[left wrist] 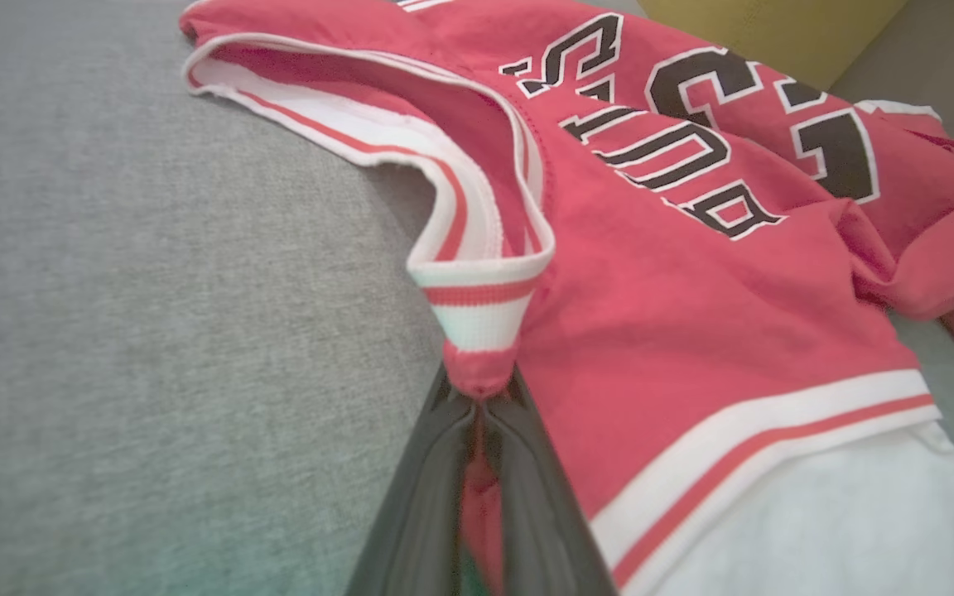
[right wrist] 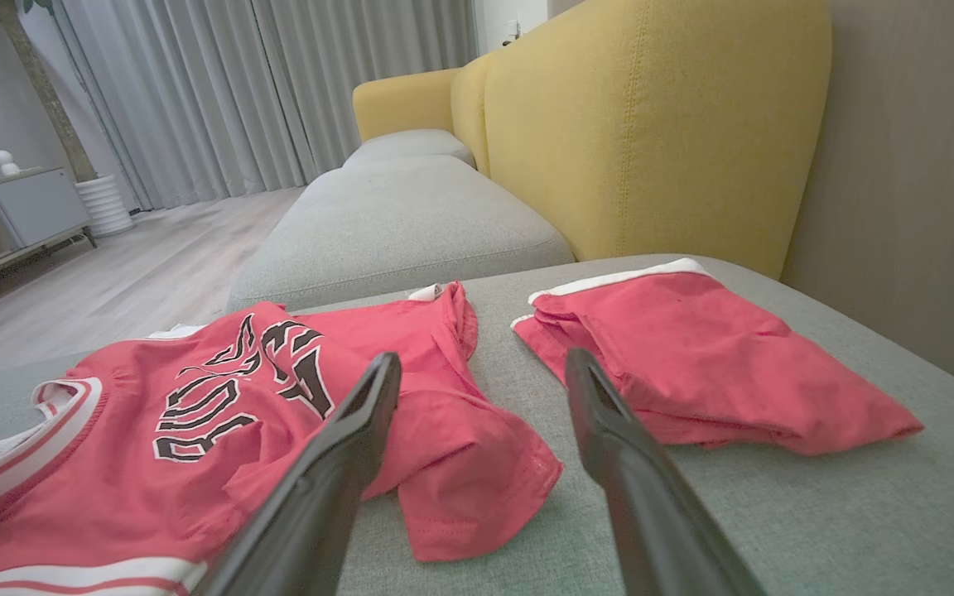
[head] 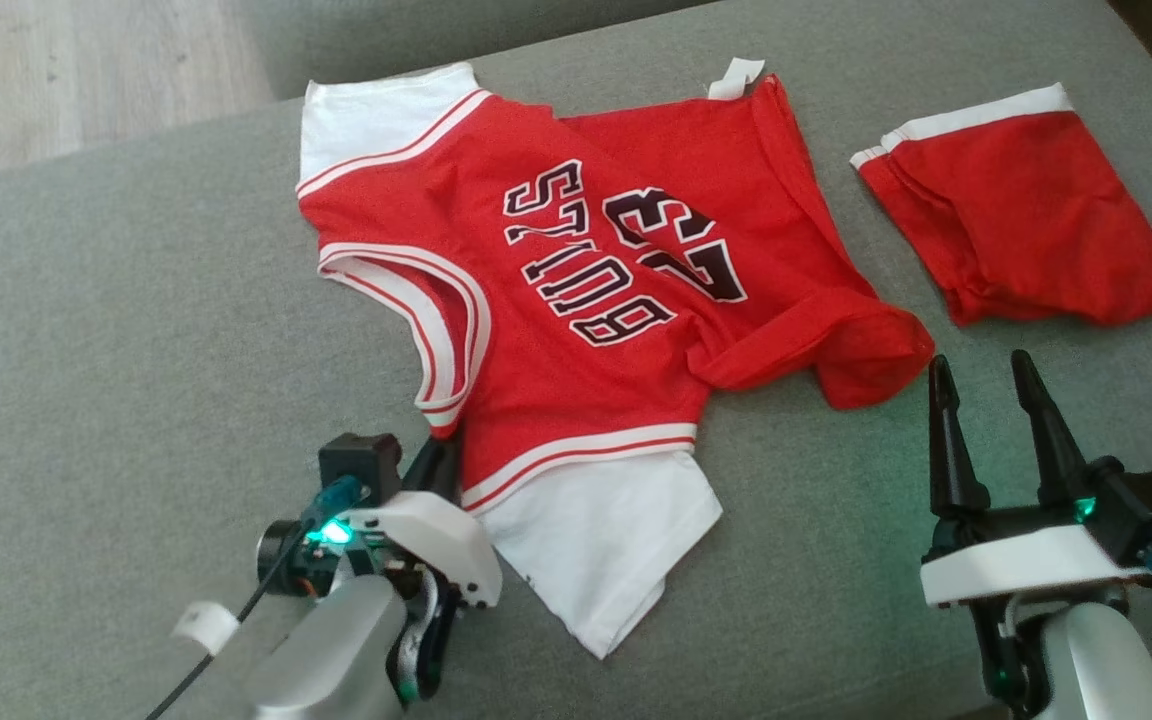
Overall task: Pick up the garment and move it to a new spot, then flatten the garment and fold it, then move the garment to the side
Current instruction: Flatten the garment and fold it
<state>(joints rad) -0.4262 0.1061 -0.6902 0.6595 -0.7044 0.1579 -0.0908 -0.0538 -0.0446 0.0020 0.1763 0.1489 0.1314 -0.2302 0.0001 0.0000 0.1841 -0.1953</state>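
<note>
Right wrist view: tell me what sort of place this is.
Probably a home living room: a grey sofa with a yellow backrest, where the red jersey lies, floor-length curtains and a wooden floor.

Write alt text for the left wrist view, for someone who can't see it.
The left gripper is shut on the striped neckline edge of a red jersey with black lettering and white trim. The jersey lies rumpled on a grey sofa cushion.
</note>
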